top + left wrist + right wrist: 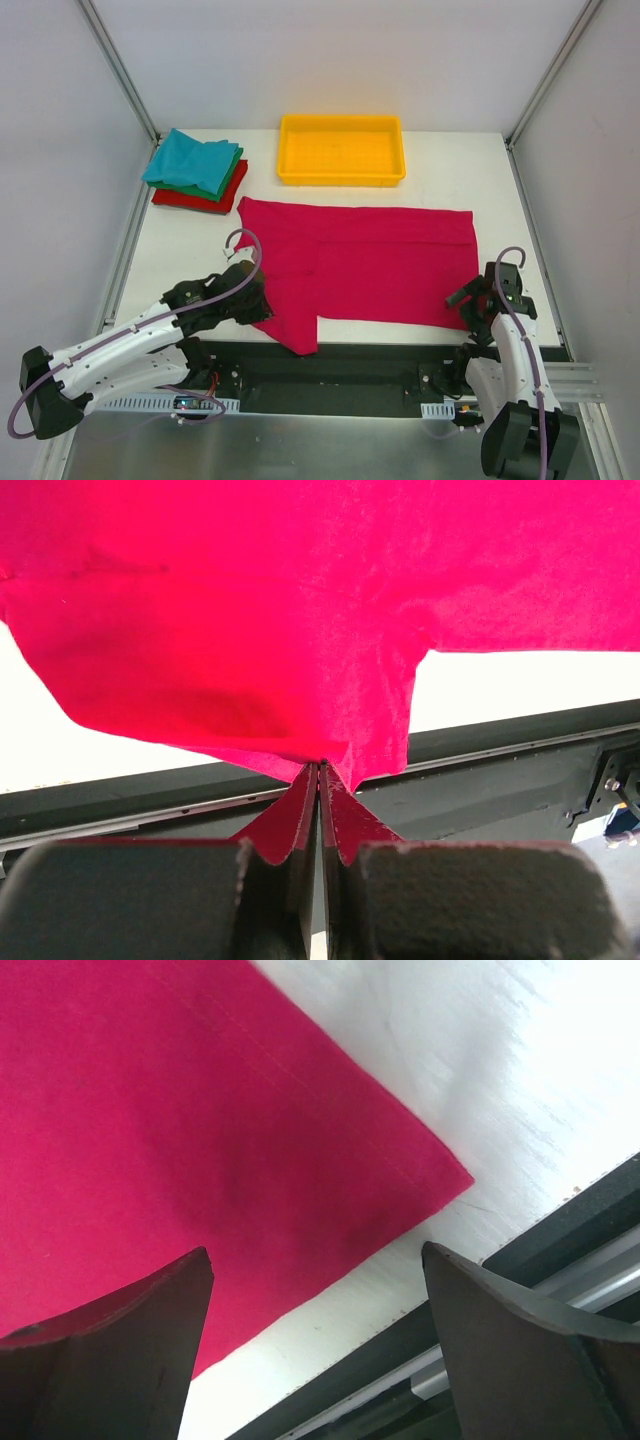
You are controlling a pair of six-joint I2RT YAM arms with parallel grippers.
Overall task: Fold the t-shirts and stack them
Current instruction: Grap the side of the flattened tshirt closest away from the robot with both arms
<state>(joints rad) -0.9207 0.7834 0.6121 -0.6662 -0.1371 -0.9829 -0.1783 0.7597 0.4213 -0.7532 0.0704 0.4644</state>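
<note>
The magenta-pink t-shirt lies spread across the middle of the white table, with a flap hanging over the front edge. My left gripper is shut on the shirt's near-left edge; the left wrist view shows the cloth pinched between the closed fingertips. My right gripper is open over the shirt's near-right corner, the fingers straddling it without touching. Folded teal, green and red t-shirts are stacked at the back left.
A yellow plastic tray stands at the back centre. The table's front edge and a dark rail run just below the shirt. Frame posts rise at both back corners.
</note>
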